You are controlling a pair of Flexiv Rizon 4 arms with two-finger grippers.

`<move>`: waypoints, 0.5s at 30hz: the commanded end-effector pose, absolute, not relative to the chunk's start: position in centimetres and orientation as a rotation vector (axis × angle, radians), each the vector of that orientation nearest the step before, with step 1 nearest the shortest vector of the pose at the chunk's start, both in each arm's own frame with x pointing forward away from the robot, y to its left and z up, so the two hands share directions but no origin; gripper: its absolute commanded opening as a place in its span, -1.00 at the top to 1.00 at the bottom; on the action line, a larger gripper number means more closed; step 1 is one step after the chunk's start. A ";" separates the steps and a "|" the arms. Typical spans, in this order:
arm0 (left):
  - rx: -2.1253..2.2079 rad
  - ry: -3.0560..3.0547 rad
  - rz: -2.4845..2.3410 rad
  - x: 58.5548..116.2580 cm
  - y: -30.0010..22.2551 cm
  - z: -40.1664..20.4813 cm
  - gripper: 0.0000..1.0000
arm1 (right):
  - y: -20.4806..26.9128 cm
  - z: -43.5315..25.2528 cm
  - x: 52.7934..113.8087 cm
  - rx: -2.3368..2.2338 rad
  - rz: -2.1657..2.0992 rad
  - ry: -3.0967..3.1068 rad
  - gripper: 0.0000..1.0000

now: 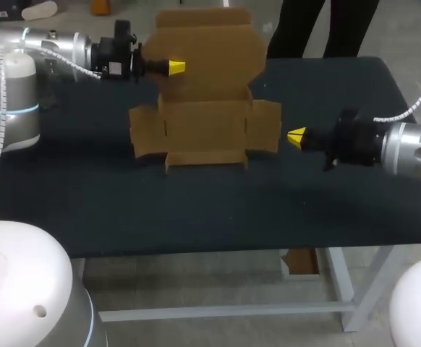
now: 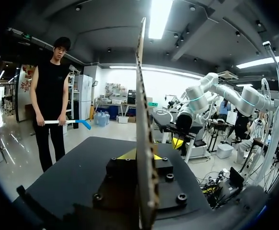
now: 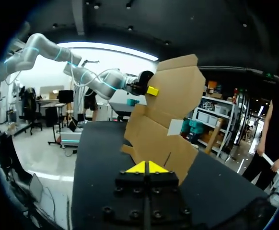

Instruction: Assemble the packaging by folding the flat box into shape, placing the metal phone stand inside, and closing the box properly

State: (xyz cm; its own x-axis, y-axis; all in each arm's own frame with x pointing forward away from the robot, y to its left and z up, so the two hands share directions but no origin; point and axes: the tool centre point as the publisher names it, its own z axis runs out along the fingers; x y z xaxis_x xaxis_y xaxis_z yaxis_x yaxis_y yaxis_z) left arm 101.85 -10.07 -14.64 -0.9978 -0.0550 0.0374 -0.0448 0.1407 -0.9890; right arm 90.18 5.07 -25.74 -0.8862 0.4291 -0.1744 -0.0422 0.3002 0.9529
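while part-upright, box (image 1: 207, 123) in left end effector (image 1: 176, 67)

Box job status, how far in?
Early. Done: the cardboard box has its lid panel upright, the rest hanging below it. In hand: the left gripper is shut on that panel's edge; the right gripper, shut, sits beside the right flap, not touching. Left: fold the walls, load the phone stand (not in view), close.
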 end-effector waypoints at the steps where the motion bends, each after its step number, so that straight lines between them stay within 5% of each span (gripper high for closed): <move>1: -0.085 2.370 -2.054 101.8 -10.0 -14.5 1.00 | 5.2 -26.7 88.9 0.400 1.633 2.128 1.00; 15: -0.054 2.406 -2.068 101.1 -10.7 -14.4 1.00 | 5.8 -28.9 86.2 0.479 1.669 2.094 1.00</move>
State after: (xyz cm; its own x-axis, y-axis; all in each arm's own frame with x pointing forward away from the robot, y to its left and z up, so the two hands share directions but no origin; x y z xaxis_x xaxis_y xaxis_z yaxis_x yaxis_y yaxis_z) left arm 100.79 -10.80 -14.39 -0.9989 -0.0157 0.0436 -0.0454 0.1479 -0.9880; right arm 86.65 5.75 -28.57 -0.8596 0.5003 -0.1035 0.0169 0.2303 0.9730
